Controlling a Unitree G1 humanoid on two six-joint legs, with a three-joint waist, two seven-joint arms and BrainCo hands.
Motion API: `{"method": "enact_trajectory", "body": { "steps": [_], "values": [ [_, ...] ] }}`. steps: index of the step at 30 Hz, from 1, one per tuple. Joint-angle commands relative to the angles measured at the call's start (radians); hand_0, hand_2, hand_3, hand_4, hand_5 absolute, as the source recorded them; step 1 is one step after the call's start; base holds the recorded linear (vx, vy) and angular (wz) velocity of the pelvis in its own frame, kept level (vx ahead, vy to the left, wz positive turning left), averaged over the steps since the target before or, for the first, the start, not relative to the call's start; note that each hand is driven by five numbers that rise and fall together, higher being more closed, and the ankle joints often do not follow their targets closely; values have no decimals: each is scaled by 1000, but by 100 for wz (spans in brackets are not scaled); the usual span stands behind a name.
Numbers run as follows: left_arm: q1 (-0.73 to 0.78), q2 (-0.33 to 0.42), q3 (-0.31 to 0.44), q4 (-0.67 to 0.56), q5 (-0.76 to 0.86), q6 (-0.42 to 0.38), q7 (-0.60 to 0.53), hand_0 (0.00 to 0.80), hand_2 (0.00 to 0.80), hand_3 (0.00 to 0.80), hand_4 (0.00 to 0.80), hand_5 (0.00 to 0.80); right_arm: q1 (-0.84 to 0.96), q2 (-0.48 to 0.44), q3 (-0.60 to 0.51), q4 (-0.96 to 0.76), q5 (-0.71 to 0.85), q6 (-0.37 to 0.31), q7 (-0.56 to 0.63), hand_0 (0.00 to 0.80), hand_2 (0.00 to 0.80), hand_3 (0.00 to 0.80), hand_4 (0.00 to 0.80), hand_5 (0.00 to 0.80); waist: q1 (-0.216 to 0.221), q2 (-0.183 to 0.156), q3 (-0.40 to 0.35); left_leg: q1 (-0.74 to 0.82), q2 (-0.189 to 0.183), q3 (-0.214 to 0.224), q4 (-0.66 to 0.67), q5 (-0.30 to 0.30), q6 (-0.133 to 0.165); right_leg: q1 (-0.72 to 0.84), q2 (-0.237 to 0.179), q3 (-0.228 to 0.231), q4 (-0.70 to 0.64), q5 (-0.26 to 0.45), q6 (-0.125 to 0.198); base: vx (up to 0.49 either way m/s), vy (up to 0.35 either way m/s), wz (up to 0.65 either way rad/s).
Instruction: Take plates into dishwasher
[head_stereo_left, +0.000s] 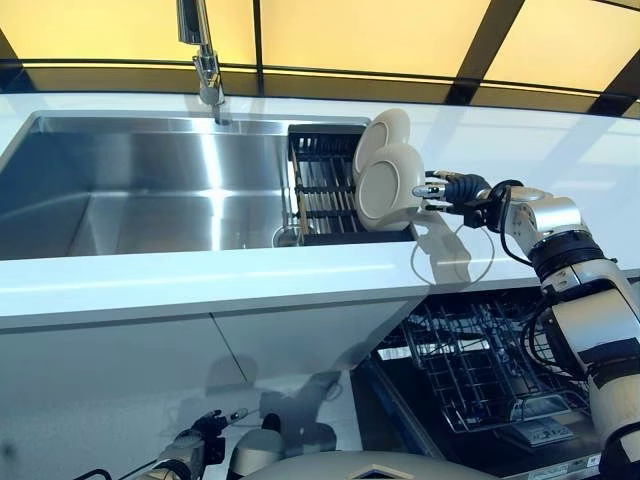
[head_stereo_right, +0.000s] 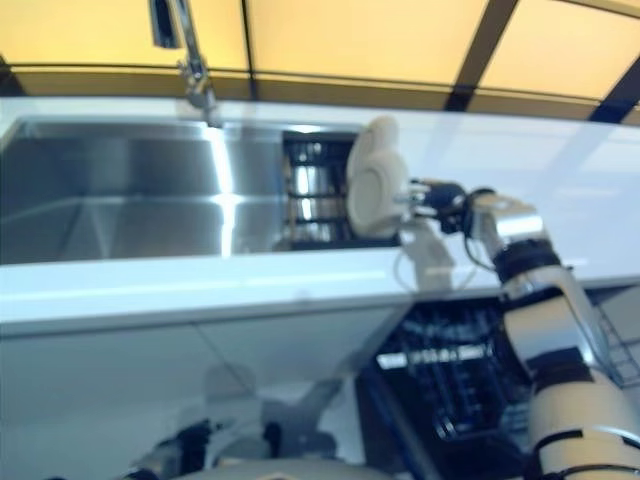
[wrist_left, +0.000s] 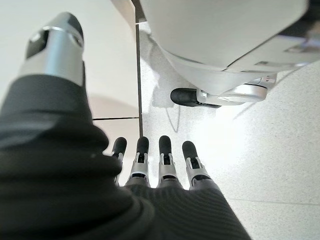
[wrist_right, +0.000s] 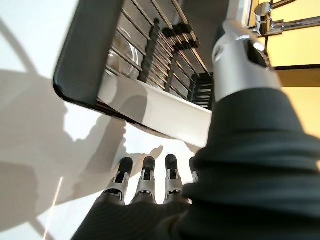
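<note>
Two white plates stand on edge in a black dish rack (head_stereo_left: 315, 185) at the right end of the sink: a front plate (head_stereo_left: 390, 188) and a rear plate (head_stereo_left: 385, 135) behind it. My right hand (head_stereo_left: 462, 190) reaches over the counter to the front plate's right rim, and its fingertips are at or very near that rim. In the right wrist view the fingers (wrist_right: 147, 180) are straight and the thumb is spread, with the plate's white edge (wrist_right: 165, 117) just beyond them. My left hand (head_stereo_left: 205, 440) hangs low by the cabinet front, fingers (wrist_left: 165, 160) straight and holding nothing.
The dishwasher stands open below the counter at the right, its wire rack (head_stereo_left: 470, 370) pulled out. A steel sink (head_stereo_left: 150, 190) with a faucet (head_stereo_left: 205, 60) takes up the left. A white counter strip (head_stereo_left: 250, 275) runs along the front.
</note>
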Motion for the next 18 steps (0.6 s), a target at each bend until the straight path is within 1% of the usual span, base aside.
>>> {"method": "enact_trajectory", "body": {
  "steps": [1, 7, 11, 15, 18],
  "values": [
    [-39, -7, -63, 41, -14, -27, 9, 0, 0, 0, 0, 0, -164, -11, 73, 70, -36, 9, 29, 0, 0, 0, 0, 0, 40, -15, -7, 29, 52, 1, -2, -58, -52, -75, -139, -27, 5, 131, 115, 0, 0, 0],
    [-41, -8, -69, 41, -27, -37, 14, 0, 0, 0, 0, 0, -191, 7, 88, 105, -36, 44, 50, 0, 0, 0, 0, 0, 51, -22, 3, 26, 55, -4, -2, -56, -53, -75, -138, -34, 5, 133, 115, 0, 0, 0],
    [-39, -9, -68, 43, -31, -43, 19, 0, 0, 0, 0, 0, -207, 18, 97, 123, -44, 55, 60, 0, 0, 0, 0, 0, 57, -28, 5, 24, 55, -8, -2, -56, -53, -76, -136, -35, 4, 133, 115, 0, 0, 0],
    [-37, -11, -64, 46, -36, -50, 27, 0, 0, 0, 0, 0, -240, 39, 115, 145, -73, 85, 61, 0, 0, 0, 0, 0, 68, -35, 5, 24, 55, -12, -2, -55, -54, -73, -135, -40, 4, 133, 113, 0, 0, 0],
    [-36, -14, -62, 45, -42, -52, 30, 0, 0, 0, 0, 0, -247, 49, 123, 152, -83, 87, 49, 0, 0, 0, 0, 0, 70, -36, 5, 25, 54, -15, -2, -55, -54, -73, -135, -41, 5, 133, 113, 0, 0, 0]
  ]
}}
